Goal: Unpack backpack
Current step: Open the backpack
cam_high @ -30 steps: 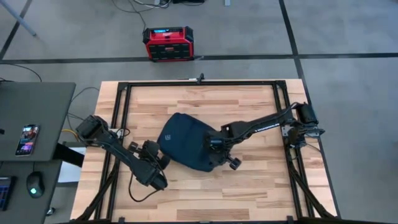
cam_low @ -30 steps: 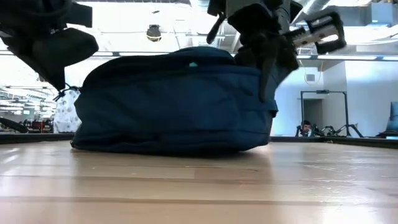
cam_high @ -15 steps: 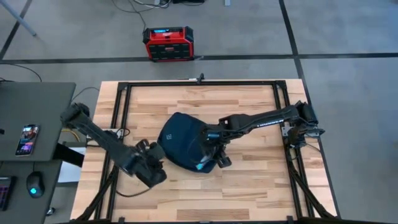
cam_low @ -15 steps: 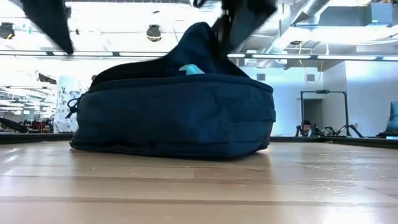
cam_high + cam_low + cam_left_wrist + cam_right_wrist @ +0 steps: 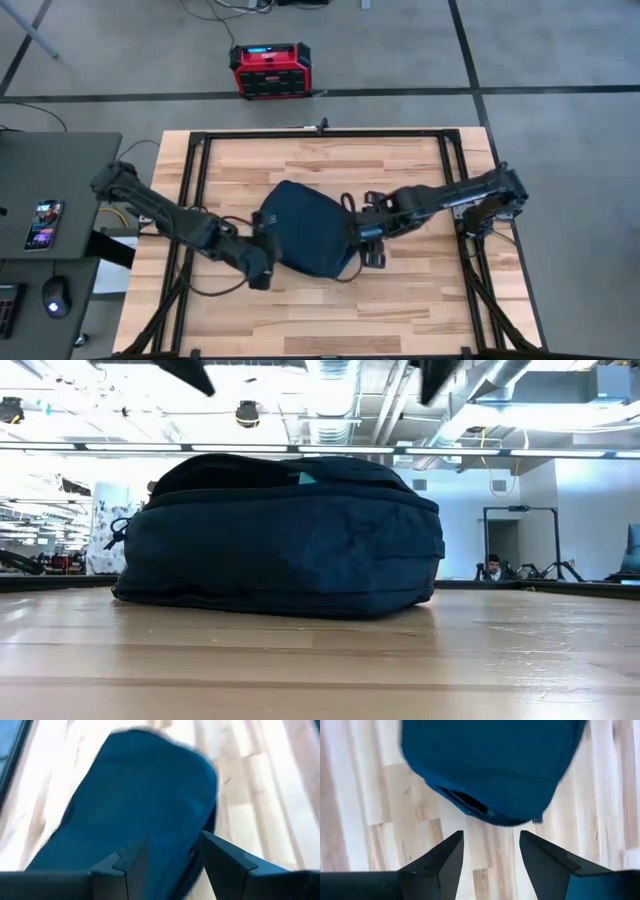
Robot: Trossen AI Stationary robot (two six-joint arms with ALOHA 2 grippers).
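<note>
Mid-counter (image 5: 400,300), backpack (image 5: 303,228) lying flat, slit gaping at one end. Left pincer (image 5: 262,268) hovering beside backpack, fingers apart, holding nothing. Right pincer (image 5: 368,235) hanging at opposite edge, likewise apart, empty. Risk: soft fabric slipping or whole bag dragging when pulled.

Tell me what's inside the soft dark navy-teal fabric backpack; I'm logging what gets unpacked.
The soft dark navy-teal fabric backpack lies flat on the wooden table. A dark gap shows at its edge, but the fabric hides any contents.
</note>
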